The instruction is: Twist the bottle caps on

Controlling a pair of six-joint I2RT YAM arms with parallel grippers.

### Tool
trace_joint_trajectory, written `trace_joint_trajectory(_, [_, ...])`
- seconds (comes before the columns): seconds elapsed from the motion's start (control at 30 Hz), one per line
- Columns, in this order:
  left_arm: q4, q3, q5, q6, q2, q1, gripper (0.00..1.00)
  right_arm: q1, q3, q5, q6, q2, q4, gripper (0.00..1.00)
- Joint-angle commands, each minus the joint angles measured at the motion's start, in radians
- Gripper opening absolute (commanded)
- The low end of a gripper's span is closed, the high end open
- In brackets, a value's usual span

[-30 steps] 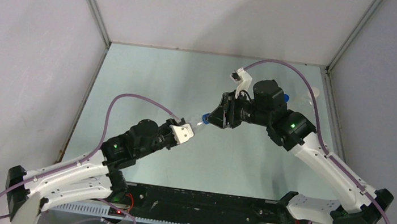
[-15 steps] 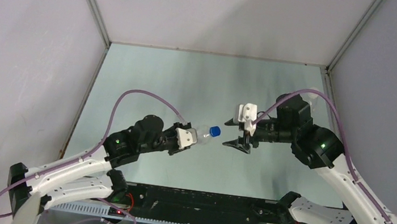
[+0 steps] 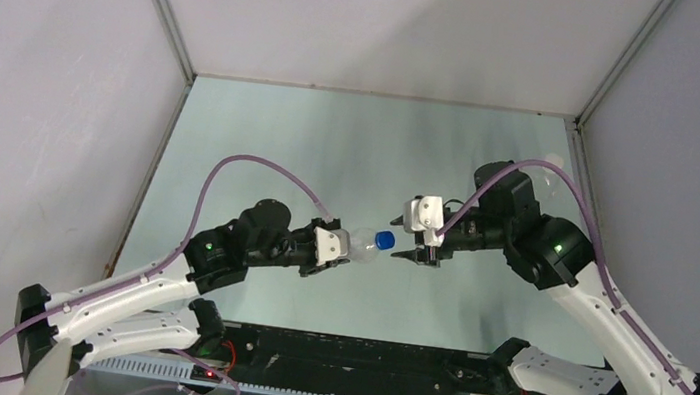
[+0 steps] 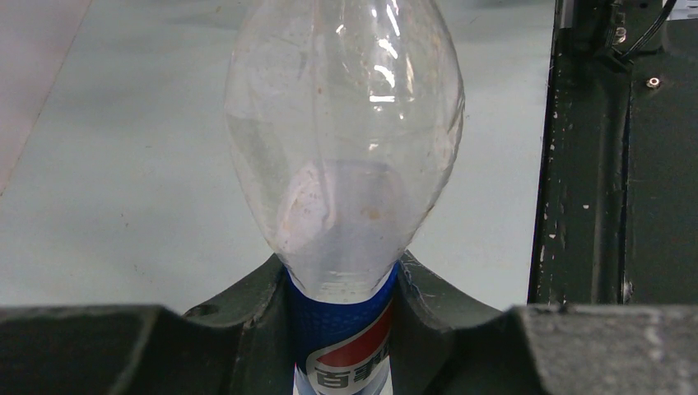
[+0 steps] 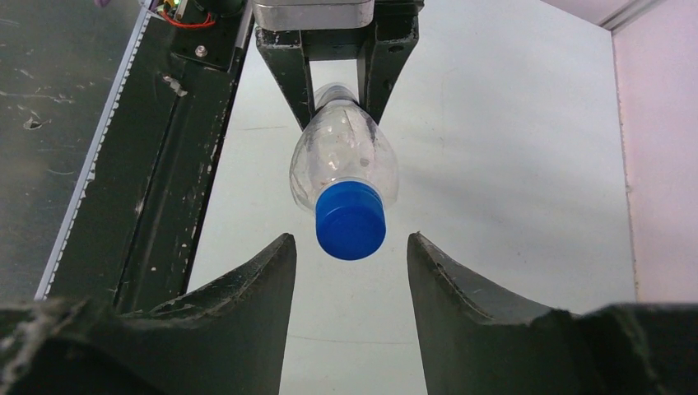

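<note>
Your left claw (image 3: 332, 247) pinches the Pepsi bottle (image 3: 359, 242) above the desk (image 3: 332, 145), long axis running nine-to-three; its blue cap (image 3: 384, 239) sits at nine o'clock from your spread right claw (image 3: 412, 253).

Blue cap (image 5: 351, 220), clear bottle (image 5: 343, 156)

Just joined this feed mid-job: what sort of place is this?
Probably a lab robot test cell: plain panel walls on a metal frame, a metal table, and a left arm and right arm bolted at its near edge.
</note>
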Motion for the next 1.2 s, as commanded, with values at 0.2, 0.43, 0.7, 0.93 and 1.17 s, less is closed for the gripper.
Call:
trace_joint_trajectory(0.2, [0.037, 0.039, 0.032, -0.012, 0.002, 0.004, 0.25, 0.01, 0.013, -0.058, 0.003, 0.026, 0.049, 0.46])
trace_joint_trajectory(0.43, [0.05, 0.039, 0.026, -0.013, -0.006, 0.005, 0.25, 0.017, 0.014, -0.054, 0.065, 0.056, 0.055, 0.34])
trace_joint_trajectory(0.7, [0.121, 0.003, -0.093, -0.022, -0.037, 0.005, 0.23, 0.029, 0.014, 0.063, 0.456, 0.112, 0.138, 0.1])
trace_joint_trajectory(0.93, [0.25, -0.07, -0.421, 0.062, -0.075, -0.073, 0.23, 0.024, 0.013, 0.466, 1.15, 0.201, 0.19, 0.0])
trace_joint_trajectory(1.17, [0.286, -0.115, -0.6, 0.158, -0.068, -0.138, 0.24, 0.037, 0.006, 0.461, 1.435, 0.273, 0.207, 0.18])
